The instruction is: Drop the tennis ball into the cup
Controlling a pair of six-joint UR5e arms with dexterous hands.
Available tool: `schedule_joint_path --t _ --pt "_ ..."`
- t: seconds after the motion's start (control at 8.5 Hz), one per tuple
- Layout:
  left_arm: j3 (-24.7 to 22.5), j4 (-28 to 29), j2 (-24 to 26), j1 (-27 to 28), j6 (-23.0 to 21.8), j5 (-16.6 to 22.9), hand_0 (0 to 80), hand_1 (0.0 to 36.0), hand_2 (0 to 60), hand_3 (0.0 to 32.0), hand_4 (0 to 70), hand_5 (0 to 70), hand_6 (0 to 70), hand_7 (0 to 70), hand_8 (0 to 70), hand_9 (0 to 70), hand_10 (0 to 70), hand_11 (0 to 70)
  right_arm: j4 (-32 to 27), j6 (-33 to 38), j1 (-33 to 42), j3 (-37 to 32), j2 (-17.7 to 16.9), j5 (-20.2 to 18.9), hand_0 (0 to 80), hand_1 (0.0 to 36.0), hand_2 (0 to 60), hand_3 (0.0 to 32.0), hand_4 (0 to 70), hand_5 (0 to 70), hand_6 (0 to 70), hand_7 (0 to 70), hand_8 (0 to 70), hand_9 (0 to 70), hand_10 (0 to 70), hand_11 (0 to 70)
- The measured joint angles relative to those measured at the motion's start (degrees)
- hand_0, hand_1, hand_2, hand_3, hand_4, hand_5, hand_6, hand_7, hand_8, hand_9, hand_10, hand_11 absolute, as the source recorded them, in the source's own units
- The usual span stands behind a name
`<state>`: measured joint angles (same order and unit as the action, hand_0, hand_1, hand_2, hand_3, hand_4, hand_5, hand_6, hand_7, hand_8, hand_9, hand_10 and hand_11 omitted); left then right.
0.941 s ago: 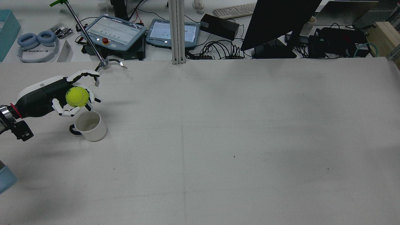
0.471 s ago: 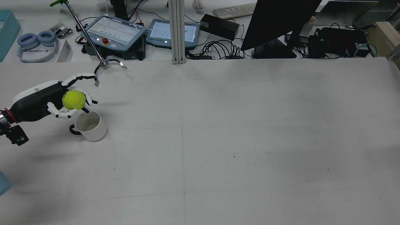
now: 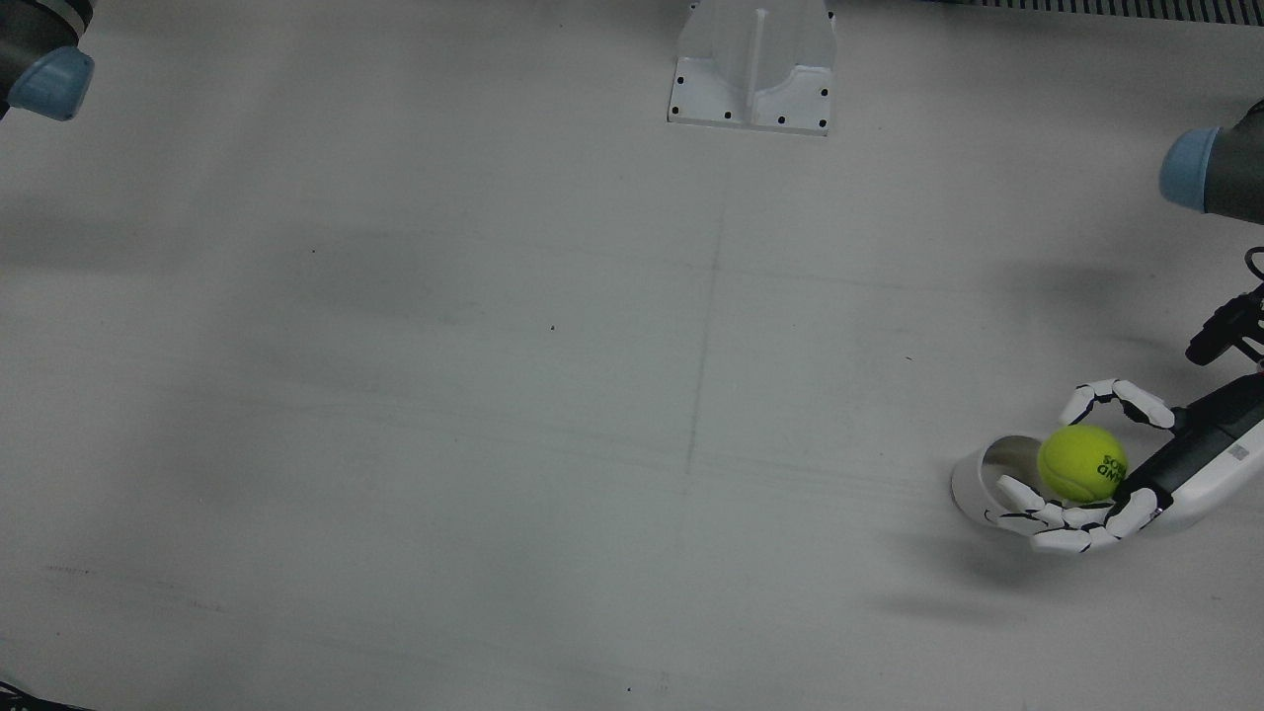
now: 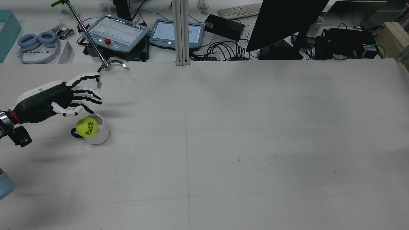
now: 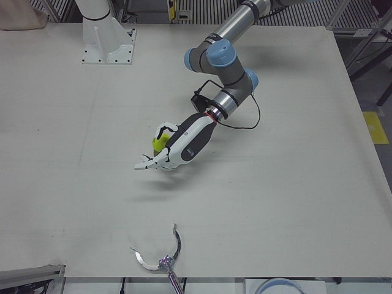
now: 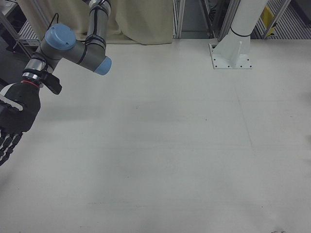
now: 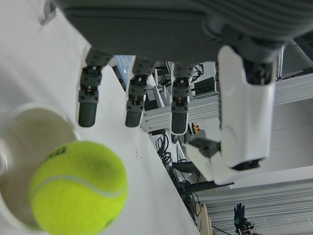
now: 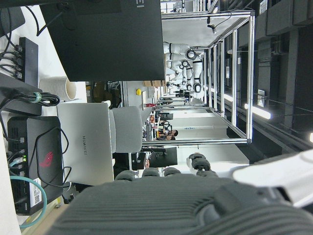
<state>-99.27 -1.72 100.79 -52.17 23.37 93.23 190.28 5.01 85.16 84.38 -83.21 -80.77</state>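
Yellow tennis ball at cup mouth — left hand spread above.

yellow-green tennis ball at the mouth of upright white cup

robot lab: teach pendants, monitor, cable clutter.

Yellow-green tennis ball, white cup
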Motion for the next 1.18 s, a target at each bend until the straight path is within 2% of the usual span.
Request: schedule_joint_path --t 0.12,0.24,0.35,0.47,0.59,0.71,0.82,0.94,1.06,1.18 --pt "-0.1 -0.1 -0.2 -0.1 0.0 0.0 67.1 35.9 56.2 32.0 0.0 23.4 40.4 27.6 31.4 19.5 22.2 35.3 0.0 0.0 0.0 0.0 0.0 0.0 0.0 0.0 0.0 0.0 0.0 0.0 0.0 0.0 0.0 0.0 0.0 0.0" --pt "-0.1 -0.1 -0.4 -0.1 0.0 0.0 69.4 36.0 55.0 32.0 0.0 21.4 29.8 30.0 29.5 20.2 22.4 35.4 0.0 0.0 0.0 0.0 0.0 0.0 0.0 0.0 0.0 0.0 0.0 0.0 0.0 0.0 0.0 0.0 0.0 0.0" --pt "-0.2 -0.1 -0.5 -0.2 -0.1 -0.1 70.8 36.0 58.1 32.0 0.0 24.5 46.1 27.2 32.8 19.7 22.3 35.5 0.0 0.0 0.0 0.0 0.0 0.0 0.0 0.0 0.0 0.0 0.0 0.0 0.0 0.0 0.0 0.0 0.0 0.0" --pt "-0.4 -0.1 -0.5 -0.3 -0.3 0.0 74.7 36.0 59.6 32.0 0.0 24.9 44.6 27.7 32.7 20.0 22.3 35.5 0.0 0.0 0.0 0.0 0.0 0.0 0.0 0.0 0.0 0.0 0.0 0.0 0.0 0.0 0.0 0.0 0.0 0.0" --pt "-0.7 -0.3 -0.4 -1.3 -1.6 0.0 77.7 36.0 59.3 32.0 0.0 22.8 34.1 30.4 30.6 20.6 22.4 35.7 0.0 0.0 0.0 0.0 0.0 0.0 0.0 0.0 0.0 0.0 0.0 0.0 0.0 0.0 0.0 0.0 0.0 0.0" --pt "-0.6 -0.5 -0.2 -4.6 -3.3 0.1 79.5 36.0 60.0 32.0 0.0 23.8 38.9 30.2 31.3 20.2 23.1 36.8 0.0 0.0 0.0 0.0 0.0 0.0 0.0 0.0 0.0 0.0 0.0 0.0 0.0 0.0 0.0 0.0 0.0 0.0" --pt "0.2 -0.6 0.0 -9.6 -4.6 0.1 80.0 36.0 60.0 32.0 0.0 26.2 49.5 28.1 33.1 19.1 23.5 37.5 0.0 0.0 0.0 0.0 0.0 0.0 0.0 0.0 0.0 0.0 0.0 0.0 0.0 0.0 0.0 0.0 0.0 0.0" --pt "1.7 -0.5 0.3 -14.3 -5.4 0.3 78.8 36.0 60.0 32.0 0.0 26.6 52.7 27.2 33.6 18.8 23.3 37.0 0.0 0.0 0.0 0.0 0.0 0.0 0.0 0.0 0.0 0.0 0.0 0.0 0.0 0.0 0.0 0.0 0.0 0.0" --pt "3.7 -0.2 0.6 -18.1 -5.9 0.4 78.1 36.0 54.7 32.0 0.0 24.8 46.6 28.8 32.7 19.7 23.2 36.8 0.0 0.0 0.0 0.0 0.0 0.0 0.0 0.0 0.0 0.0 0.0 0.0 0.0 0.0 0.0 0.0 0.0 0.0" --pt "5.9 0.4 0.8 -21.3 -6.4 0.4 80.0 36.0 56.0 32.0 0.0 23.9 39.1 30.8 31.6 20.5 23.9 37.9 0.0 0.0 0.0 0.0 0.0 0.0 0.0 0.0 0.0 0.0 0.0 0.0 0.0 0.0 0.0 0.0 0.0 0.0"
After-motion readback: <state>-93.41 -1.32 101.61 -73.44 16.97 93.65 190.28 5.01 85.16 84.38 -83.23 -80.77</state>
